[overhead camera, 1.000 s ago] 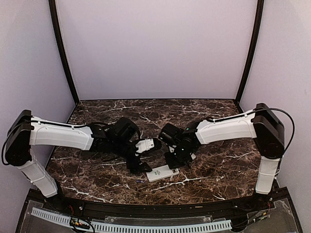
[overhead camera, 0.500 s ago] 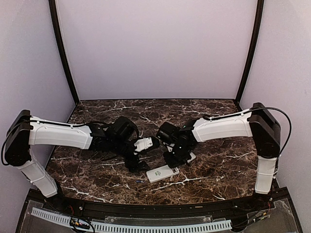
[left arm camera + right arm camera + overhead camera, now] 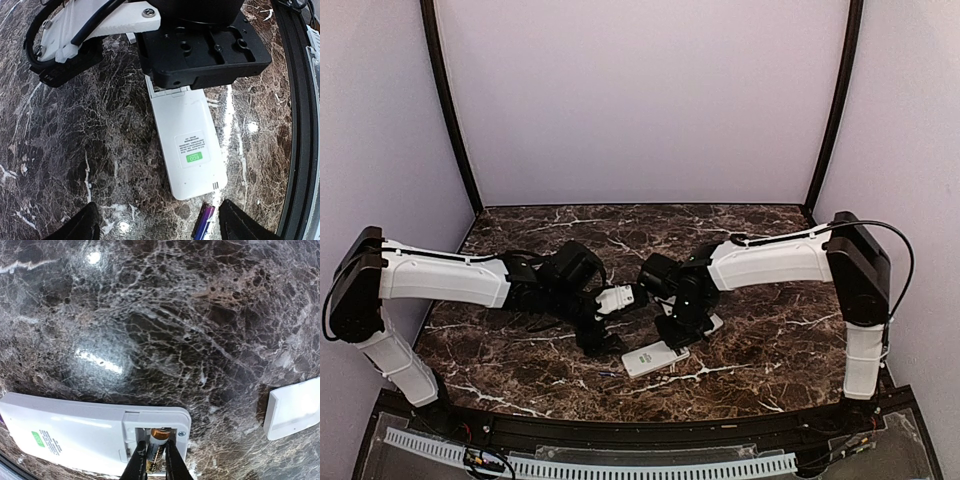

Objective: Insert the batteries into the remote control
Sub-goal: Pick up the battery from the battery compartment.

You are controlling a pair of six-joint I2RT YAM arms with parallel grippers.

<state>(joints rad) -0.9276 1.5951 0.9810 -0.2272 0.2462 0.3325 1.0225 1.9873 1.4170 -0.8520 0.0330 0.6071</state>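
Loose purple battery point(image 3: 204, 222) lies on the table point(image 3: 60, 150) just inside one finger of the left gripper point(image 3: 160, 222), beside the remote's near corner; not loaded yet. Left fingers point(image 3: 82, 227) are spread wide and grip nothing; they hover short of the near end of the remote control point(image 3: 187, 145), probably parked there to brace it or to take that spare cell next. Remote lies face down, green sticker up, back cover off, so the bay opens upward for loading. Right gripper point(image 3: 154, 466) comes down on the remote's far end; its fingers point(image 3: 136, 465) pinch the held battery point(image 3: 160, 435) from both sides. That cell sits lengthwise in the open bay, coppery end just ahead of the fingertips (fully seated or not, cannot tell); the narrow side pinch likely lets the fingers fit between the bay walls. Cover piece point(image 3: 294, 412) rests on the table off to the side of the right fingers, well apart, out of the way until needed. Judged: first cell going in, second next, cover last.
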